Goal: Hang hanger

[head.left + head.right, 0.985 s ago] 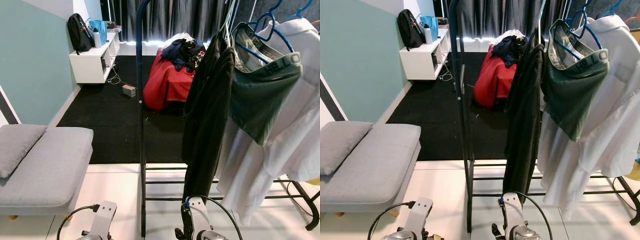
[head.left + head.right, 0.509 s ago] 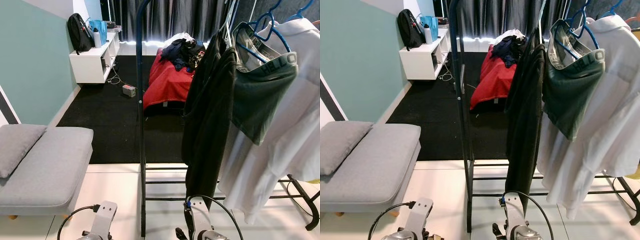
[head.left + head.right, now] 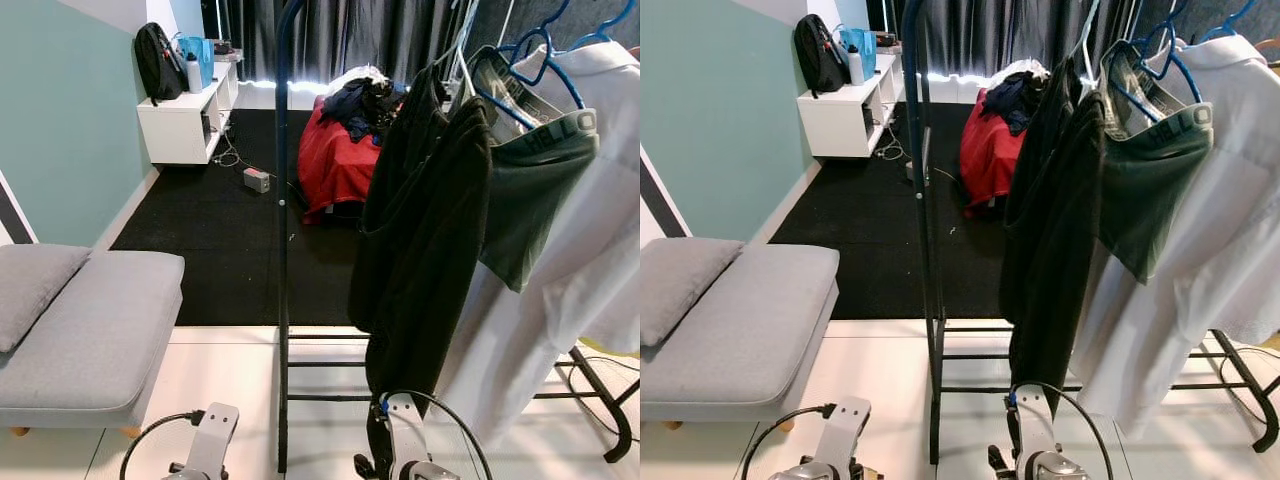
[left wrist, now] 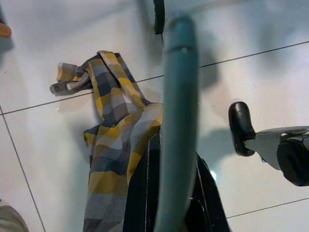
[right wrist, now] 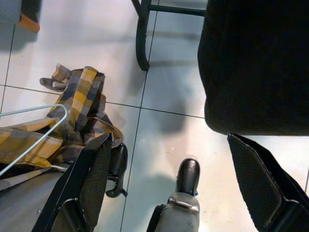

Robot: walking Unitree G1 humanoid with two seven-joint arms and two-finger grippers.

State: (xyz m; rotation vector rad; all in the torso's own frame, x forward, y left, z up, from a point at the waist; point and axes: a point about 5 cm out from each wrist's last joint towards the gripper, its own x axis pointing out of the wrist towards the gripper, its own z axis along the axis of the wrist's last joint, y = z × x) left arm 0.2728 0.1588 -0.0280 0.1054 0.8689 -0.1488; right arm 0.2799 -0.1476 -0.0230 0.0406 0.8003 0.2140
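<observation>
Currently both arms hang low at the robot's front, wrists just above the white tile floor (image 5: 164, 92). Left gripper (image 4: 169, 193) is closed around a teal hanger (image 4: 177, 121), its thick bar running straight out between the black fingers; a yellow-and-grey plaid shirt (image 4: 113, 145) drapes off it and trails down onto the tiles. From the right wrist camera the same plaid shirt shows bunched on the floor with the teal hanger (image 5: 34, 130), held up in the left gripper, in front of it. Right gripper (image 5: 178, 193) is spread wide, nothing between the fingers, pointing at the floor beside the hem of a black garment (image 3: 425, 230). That black garment hangs on the black clothes rack (image 3: 282, 200), next to a dark green garment (image 3: 530, 190) on a blue hanger (image 3: 545, 40) and a white shirt (image 3: 580, 260). Grey bench (image 3: 90, 330) with a cushion sits to the robot's left; a red bag (image 3: 335, 160) piled with clothes sits on the black carpet behind the rack, near a white shelf unit (image 3: 185, 125).
</observation>
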